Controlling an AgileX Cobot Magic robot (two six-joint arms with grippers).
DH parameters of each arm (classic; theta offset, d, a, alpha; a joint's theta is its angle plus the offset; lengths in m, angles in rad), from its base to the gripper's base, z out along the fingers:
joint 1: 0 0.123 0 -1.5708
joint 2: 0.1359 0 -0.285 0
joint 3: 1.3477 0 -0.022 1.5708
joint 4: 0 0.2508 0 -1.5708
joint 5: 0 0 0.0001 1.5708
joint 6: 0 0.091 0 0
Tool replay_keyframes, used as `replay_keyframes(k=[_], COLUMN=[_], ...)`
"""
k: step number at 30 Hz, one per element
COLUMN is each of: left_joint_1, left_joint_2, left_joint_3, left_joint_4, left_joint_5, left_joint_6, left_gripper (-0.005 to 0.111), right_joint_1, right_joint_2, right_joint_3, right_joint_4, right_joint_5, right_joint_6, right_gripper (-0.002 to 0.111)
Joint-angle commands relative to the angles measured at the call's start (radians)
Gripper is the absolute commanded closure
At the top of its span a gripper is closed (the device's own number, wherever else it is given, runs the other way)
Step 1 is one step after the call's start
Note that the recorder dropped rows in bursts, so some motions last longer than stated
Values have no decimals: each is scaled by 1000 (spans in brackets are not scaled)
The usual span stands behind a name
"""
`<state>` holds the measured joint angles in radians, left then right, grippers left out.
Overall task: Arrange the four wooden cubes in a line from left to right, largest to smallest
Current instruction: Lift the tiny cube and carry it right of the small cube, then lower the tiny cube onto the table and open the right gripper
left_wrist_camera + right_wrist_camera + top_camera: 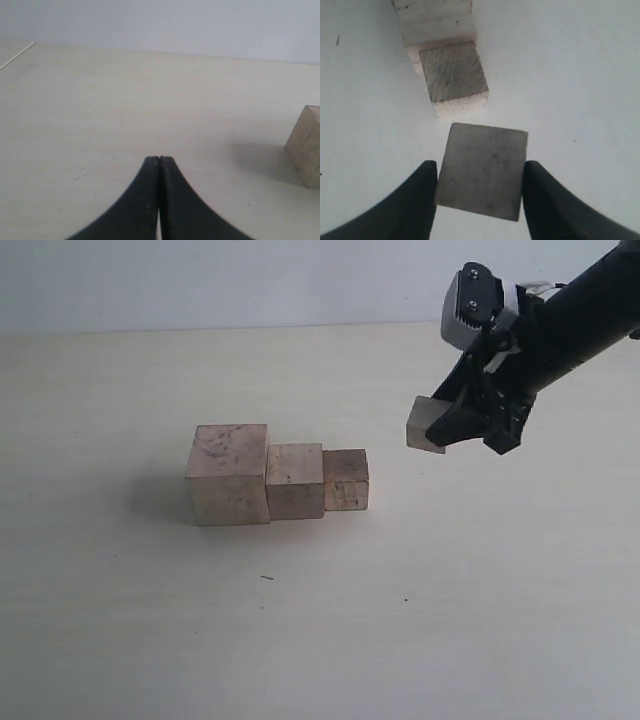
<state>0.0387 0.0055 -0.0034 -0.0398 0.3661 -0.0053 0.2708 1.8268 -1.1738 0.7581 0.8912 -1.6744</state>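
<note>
Smallest wooden cube [482, 170], pinched across opposite flat faces in right gripper [445, 430]: likely light, rigid, smooth. Three-cube row [295, 480] beyond fingertips. Left gripper [159, 162] clenched, empty.

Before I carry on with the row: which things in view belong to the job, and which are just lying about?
In the job: largest cube, second cube and third cube, in a row on the table; fourth cube, held in the right gripper above the table.
Lying about: small dark fleck on the table; left gripper, shut on nothing.
</note>
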Motion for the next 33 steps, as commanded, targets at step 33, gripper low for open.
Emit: replay_keyframes(k=[33], left_joint_1=[-1], left_joint_2=[-6], left_joint_3=[3], left_joint_4=[-1], left_joint_5=[-13], left_joint_6=[-3], left_gripper=[107], right_joint_1=[-3], right_joint_2=[260], right_joint_3=[-1], right_joint_4=[258], right_joint_5=[8], right_joint_6=[-340], right_gripper=[72])
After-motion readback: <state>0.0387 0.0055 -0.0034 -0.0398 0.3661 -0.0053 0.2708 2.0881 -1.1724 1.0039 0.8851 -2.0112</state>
